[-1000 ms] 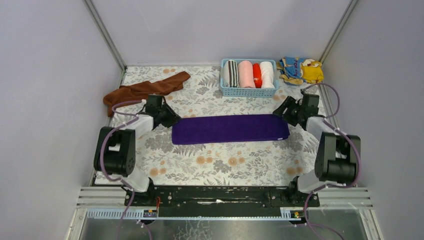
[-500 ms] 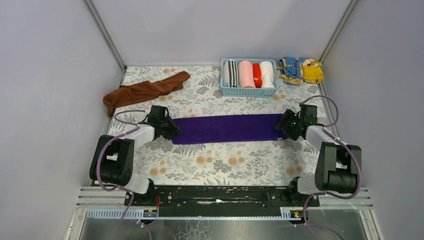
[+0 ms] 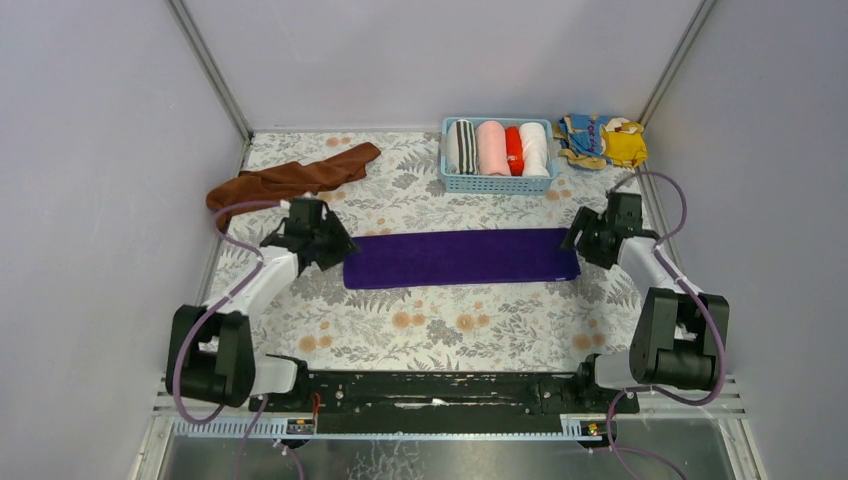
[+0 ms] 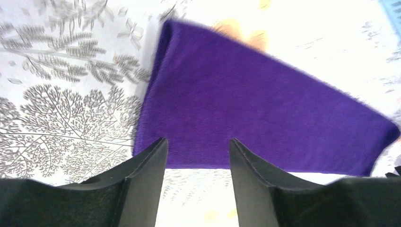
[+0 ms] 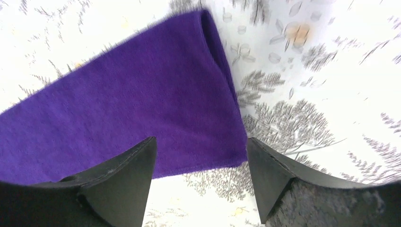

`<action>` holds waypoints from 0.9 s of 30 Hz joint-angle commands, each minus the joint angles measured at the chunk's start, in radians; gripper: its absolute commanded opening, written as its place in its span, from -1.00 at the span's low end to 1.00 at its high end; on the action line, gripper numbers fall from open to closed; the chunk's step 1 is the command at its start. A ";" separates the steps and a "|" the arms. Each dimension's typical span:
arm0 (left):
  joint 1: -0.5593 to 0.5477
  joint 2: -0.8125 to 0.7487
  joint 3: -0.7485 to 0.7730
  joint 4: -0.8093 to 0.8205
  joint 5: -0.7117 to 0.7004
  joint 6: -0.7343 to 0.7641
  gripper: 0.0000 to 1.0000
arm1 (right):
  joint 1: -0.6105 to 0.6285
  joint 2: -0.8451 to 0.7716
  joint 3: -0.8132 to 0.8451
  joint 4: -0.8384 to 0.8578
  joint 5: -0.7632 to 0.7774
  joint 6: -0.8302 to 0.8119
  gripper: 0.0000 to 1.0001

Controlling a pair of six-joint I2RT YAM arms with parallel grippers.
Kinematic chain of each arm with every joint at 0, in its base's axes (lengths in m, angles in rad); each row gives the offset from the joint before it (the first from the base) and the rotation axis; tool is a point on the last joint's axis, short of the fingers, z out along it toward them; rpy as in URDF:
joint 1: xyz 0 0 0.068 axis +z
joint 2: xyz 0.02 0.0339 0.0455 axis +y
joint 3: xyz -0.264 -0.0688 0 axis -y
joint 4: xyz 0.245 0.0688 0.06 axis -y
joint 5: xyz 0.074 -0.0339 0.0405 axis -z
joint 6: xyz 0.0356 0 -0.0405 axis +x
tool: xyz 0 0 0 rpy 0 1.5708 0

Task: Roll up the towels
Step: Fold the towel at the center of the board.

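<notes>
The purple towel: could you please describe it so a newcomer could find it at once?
On the floral table, look at the middle. The purple towel lies there flat as a long folded strip. It alone is deep purple; the rust-brown towel lies crumpled at the far left, and rolled towels fill the blue basket.

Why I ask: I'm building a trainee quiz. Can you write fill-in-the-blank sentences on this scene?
The flat towel between the left end effector and the right end effector is ____ in colour.
The blue basket holds ____ rolled towels.
The crumpled rust-brown towel lies nearest the ____ end effector.
Missing words: purple; four; left.
</notes>
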 commanded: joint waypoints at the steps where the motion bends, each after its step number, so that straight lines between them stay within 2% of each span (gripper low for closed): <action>1: -0.004 -0.123 0.138 -0.156 -0.073 0.140 0.08 | -0.002 0.034 0.125 -0.080 0.109 -0.115 0.52; 7: -0.003 -0.224 0.241 -0.253 -0.109 0.303 0.45 | -0.002 0.169 0.219 -0.151 0.091 -0.211 0.34; 10: -0.003 -0.246 0.264 -0.270 -0.104 0.343 0.97 | -0.001 0.205 0.243 -0.167 0.068 -0.248 0.27; 14: -0.002 -0.271 0.235 -0.251 -0.085 0.341 1.00 | 0.001 0.252 0.272 -0.182 0.033 -0.281 0.20; 17: -0.009 -0.277 0.204 -0.244 -0.122 0.333 1.00 | 0.012 0.287 0.289 -0.192 0.027 -0.292 0.19; 27: -0.013 -0.292 0.185 -0.247 -0.154 0.345 1.00 | 0.095 0.427 0.309 -0.250 0.130 -0.318 0.07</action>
